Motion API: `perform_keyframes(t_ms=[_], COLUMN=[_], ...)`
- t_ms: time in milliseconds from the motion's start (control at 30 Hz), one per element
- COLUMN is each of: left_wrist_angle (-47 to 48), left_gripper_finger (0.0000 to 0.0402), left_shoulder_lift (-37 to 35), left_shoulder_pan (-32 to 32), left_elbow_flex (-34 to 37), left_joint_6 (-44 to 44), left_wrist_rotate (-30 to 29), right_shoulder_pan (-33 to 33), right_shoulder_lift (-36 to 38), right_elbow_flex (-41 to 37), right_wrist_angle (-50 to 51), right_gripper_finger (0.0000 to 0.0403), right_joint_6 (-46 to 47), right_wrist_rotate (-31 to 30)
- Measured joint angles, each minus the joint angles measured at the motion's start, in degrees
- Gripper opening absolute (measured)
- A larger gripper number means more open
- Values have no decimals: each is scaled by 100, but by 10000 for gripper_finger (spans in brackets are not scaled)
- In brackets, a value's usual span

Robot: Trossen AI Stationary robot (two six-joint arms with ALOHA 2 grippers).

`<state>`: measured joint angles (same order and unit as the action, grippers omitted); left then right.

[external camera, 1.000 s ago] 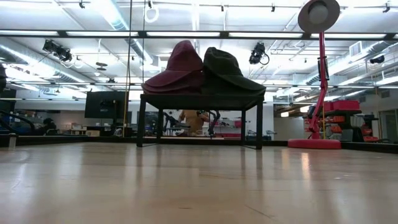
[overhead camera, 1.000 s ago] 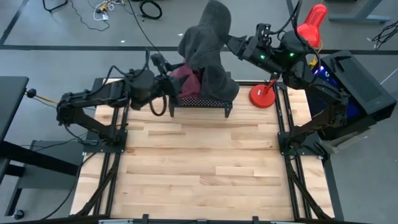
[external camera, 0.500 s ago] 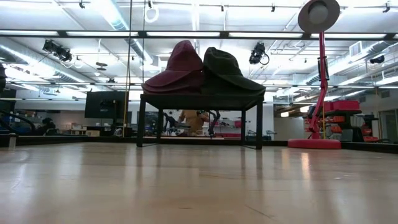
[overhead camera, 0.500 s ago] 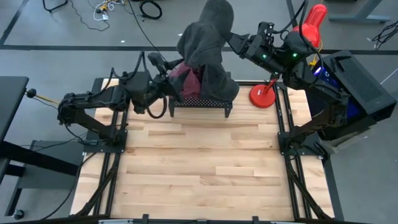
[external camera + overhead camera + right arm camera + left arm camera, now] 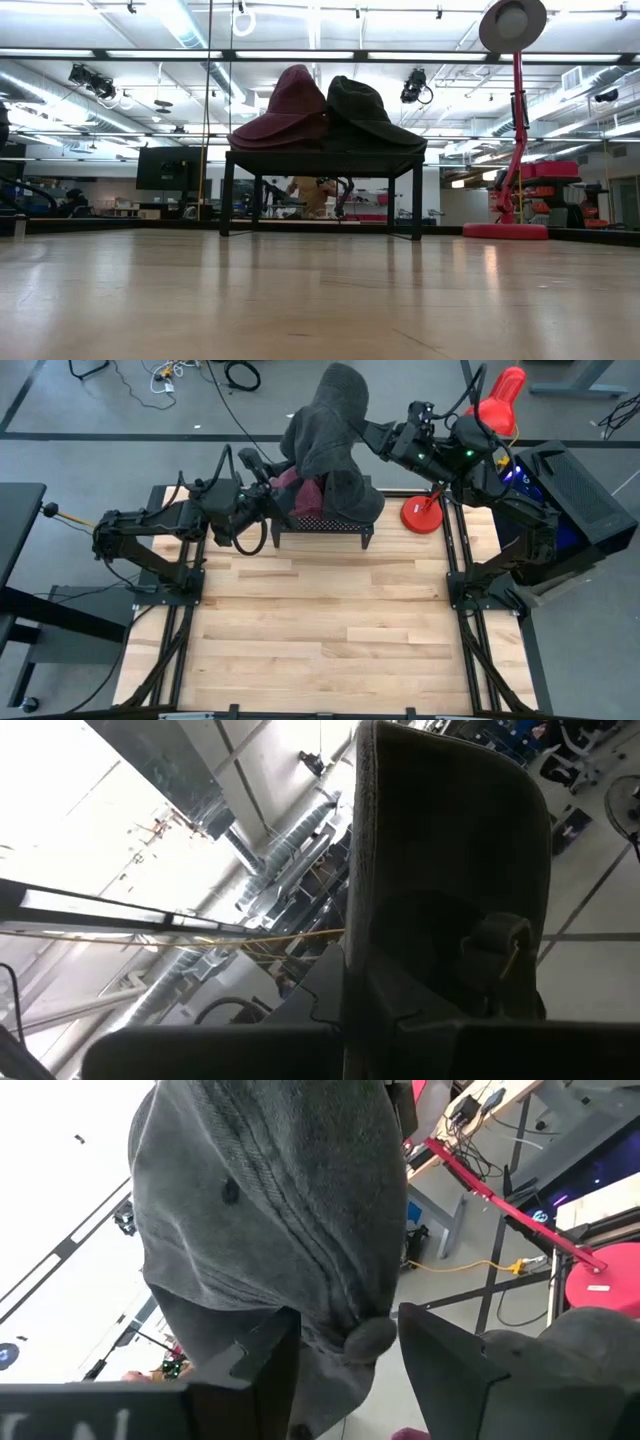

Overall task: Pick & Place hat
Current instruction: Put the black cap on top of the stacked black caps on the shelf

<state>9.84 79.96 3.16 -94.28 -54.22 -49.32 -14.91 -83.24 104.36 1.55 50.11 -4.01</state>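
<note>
A grey hat (image 5: pixel 330 420) hangs high over the black stand (image 5: pixel 320 523), held by my right gripper (image 5: pixel 368 430), which is shut on it. The hat fills the left wrist view (image 5: pixel 270 1200) and shows in the right wrist view (image 5: pixel 450 850). A maroon hat (image 5: pixel 290 105) and a dark hat (image 5: pixel 365 110) rest brim-down on the stand's top (image 5: pixel 320 158). My left gripper (image 5: pixel 278 482) is open up at the grey hat's lower edge, above the maroon hat (image 5: pixel 305 490); whether it touches the grey hat, I cannot tell. Neither gripper shows in the low view. My right gripper pinches the grey hat's brim edge (image 5: pixel 360 920) between its two fingers, coming about level from the table's right. The hat is lifted clear of the stand and the other hats, and its crown (image 5: pixel 340 390) stands to the left of the fingers.
A red pole stand with a round base (image 5: pixel 423 513) and a red head (image 5: pixel 505 390) stands at the back right, right of the black stand; it also shows in the low view (image 5: pixel 515 130). The bare wooden tabletop (image 5: pixel 320 630) lies nearer.
My left gripper has moved up a little. My right gripper has shifted slightly toward the table's left with the grey hat, which stays lifted clear.
</note>
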Motion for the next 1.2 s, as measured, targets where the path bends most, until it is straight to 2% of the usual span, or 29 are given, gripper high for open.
perform_keyframes(t_ms=[133,400,533,833,1033,1200], left_wrist_angle=[-1,0,0,10,11,9], left_gripper_finger=[156,78,54,58,50,50], left_shoulder_lift=[0,0,0,-2,-2,-2], left_shoulder_pan=[29,164,199,216,223,221], left_elbow_flex=[0,0,0,0,0,0], left_joint_6=[-2,-41,-43,-50,-56,-61], left_wrist_rotate=[-22,-41,-42,-60,-59,-61], right_shoulder_pan=[4,4,4,2,2,2], right_shoulder_lift=[-8,-9,-9,-9,-9,-5], right_elbow_flex=[0,0,0,0,0,0], right_wrist_angle=[-7,-3,0,-7,-6,-87], right_gripper_finger=[10,10,10,31,77,125], right_joint_6=[0,-106,-107,-105,37,-221], right_wrist_rotate=[5,59,81,147,94,37])
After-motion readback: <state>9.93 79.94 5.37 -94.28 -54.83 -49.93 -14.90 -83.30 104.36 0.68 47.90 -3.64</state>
